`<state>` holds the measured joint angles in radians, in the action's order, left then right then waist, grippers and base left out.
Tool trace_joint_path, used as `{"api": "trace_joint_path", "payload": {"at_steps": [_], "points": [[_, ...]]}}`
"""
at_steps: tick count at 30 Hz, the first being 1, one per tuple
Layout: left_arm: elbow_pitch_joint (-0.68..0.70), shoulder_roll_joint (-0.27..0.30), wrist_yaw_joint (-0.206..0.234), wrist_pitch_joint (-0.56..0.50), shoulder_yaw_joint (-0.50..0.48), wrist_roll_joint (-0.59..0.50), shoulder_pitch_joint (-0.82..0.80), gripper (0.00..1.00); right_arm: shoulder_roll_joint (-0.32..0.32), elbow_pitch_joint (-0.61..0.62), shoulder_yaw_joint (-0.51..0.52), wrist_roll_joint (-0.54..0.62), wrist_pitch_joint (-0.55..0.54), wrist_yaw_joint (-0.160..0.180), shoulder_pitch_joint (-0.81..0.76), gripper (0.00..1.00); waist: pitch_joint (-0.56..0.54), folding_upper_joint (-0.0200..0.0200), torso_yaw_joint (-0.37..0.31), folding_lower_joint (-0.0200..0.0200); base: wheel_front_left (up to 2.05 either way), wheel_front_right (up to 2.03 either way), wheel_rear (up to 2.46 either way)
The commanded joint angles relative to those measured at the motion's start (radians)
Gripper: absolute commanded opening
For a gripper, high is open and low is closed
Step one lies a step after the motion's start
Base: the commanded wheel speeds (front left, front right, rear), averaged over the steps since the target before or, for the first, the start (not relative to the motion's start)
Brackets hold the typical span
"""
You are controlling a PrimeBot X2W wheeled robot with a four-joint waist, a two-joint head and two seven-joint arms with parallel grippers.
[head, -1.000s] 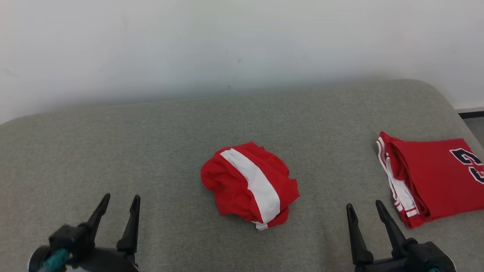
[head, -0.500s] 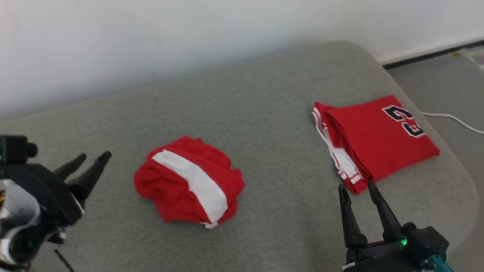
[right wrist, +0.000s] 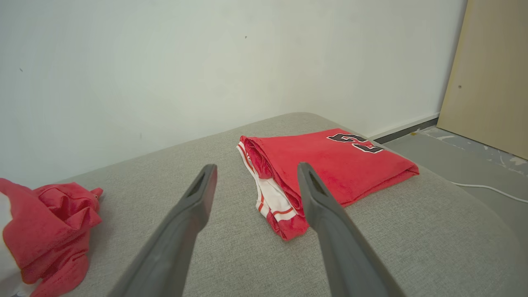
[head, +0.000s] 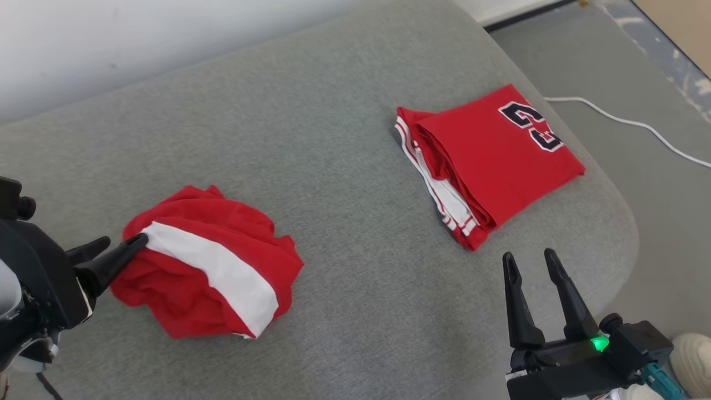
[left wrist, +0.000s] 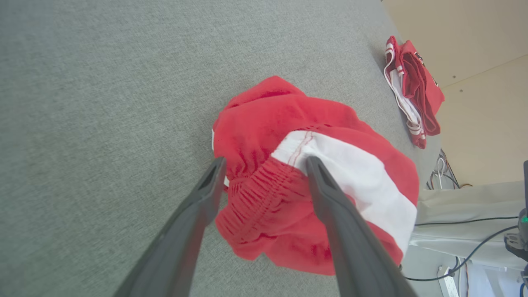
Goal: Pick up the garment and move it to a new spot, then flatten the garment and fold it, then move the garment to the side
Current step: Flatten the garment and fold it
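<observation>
Straddling crumpled garment (left wrist: 288,111) edge, left gripper (left wrist: 265,161) wide open, right gripper (head: 528,255) likewise, both empty, white stripe (head: 216,272) diagonal, true shape lost in folds.

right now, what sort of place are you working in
Likely an indoor test room rather than a lived-in home, though I can't be sure: a grey padded surface like a mattress against a bare white wall, a loose white cable on the floor, and a crumpled red garment laid out.
</observation>
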<state>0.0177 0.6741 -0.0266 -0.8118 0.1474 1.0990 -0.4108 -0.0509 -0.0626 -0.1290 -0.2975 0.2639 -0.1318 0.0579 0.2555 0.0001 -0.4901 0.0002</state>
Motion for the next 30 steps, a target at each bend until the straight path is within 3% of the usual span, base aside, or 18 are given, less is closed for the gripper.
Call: {"api": "trace_joint_path", "payload": {"at_steps": [1, 16, 17, 24, 30], "points": [[0.009, 0.01, 0.003, -0.009, -0.003, 0.007, -0.007, 1.0, 0.001, 0.003, 0.001, -0.003, 0.0, 0.003, 0.004, 1.0, 0.037, -0.0001, -0.038, -0.0002, 0.0, 0.0, 0.0], [0.077, -0.002, 0.041, -0.064, 0.029, 0.02, -0.017, 1.0, 0.001, 0.011, 0.011, -0.011, 0.0, 0.003, 0.017, 1.0, 0.04, -0.0001, -0.032, -0.0002, 0.0, 0.0, 0.0], [0.081, -0.01, 0.039, -0.057, 0.029, 0.023, -0.024, 0.0, 0.001, 0.01, 0.011, -0.012, 0.0, 0.003, 0.018, 1.0, 0.039, -0.0001, -0.03, -0.0002, 0.0, 0.0, 0.0], [0.114, -0.07, 0.006, -0.015, 0.054, 0.017, -0.072, 0.0, 0.001, 0.007, 0.019, -0.006, 0.0, 0.003, 0.016, 1.0, 0.028, -0.0001, -0.01, -0.0002, 0.0, 0.0, 0.0], [0.148, -0.184, -0.015, 0.084, 0.059, 0.015, -0.179, 0.0, 0.001, 0.003, 0.026, 0.0, 0.0, 0.003, 0.019, 1.0, 0.011, -0.0001, 0.024, -0.0002, 0.0, 0.0, 0.0]]}}
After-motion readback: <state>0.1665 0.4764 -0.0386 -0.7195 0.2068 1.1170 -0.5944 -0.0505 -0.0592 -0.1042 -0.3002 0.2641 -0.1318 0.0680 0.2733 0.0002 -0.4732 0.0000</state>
